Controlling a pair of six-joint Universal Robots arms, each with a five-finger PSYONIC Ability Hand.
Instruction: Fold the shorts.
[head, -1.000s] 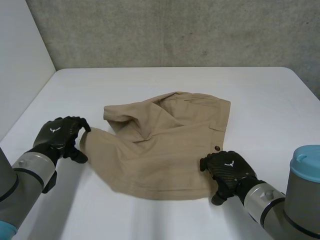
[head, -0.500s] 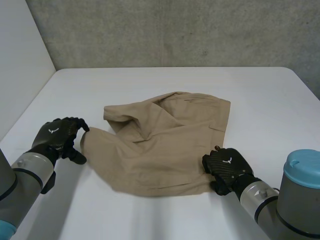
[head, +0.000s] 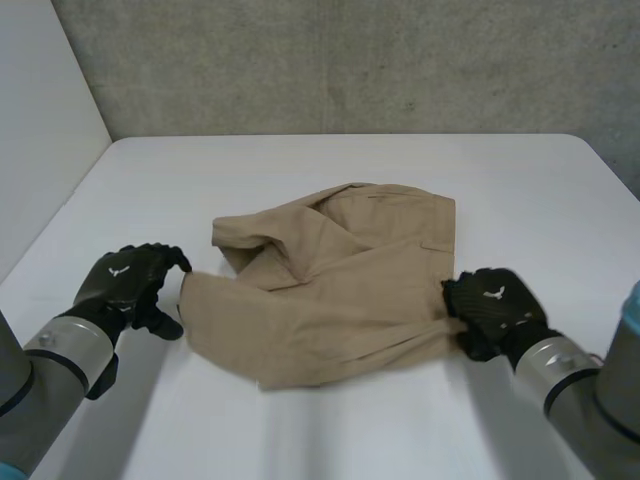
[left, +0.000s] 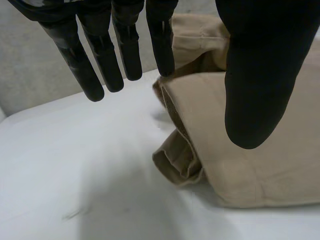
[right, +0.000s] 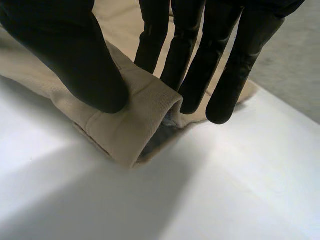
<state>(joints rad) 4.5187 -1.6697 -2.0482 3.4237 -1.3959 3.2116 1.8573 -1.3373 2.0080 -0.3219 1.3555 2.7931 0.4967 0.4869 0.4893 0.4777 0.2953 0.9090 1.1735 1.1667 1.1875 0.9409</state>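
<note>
Head view: right hand, fingers pinching the shorts, has dragged their hem rightward; left hand fingers straight.

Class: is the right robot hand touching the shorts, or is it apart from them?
Touching. The right wrist view shows the right robot hand pinching a folded edge of the shorts, thumb on one side and fingers on the other.
</note>
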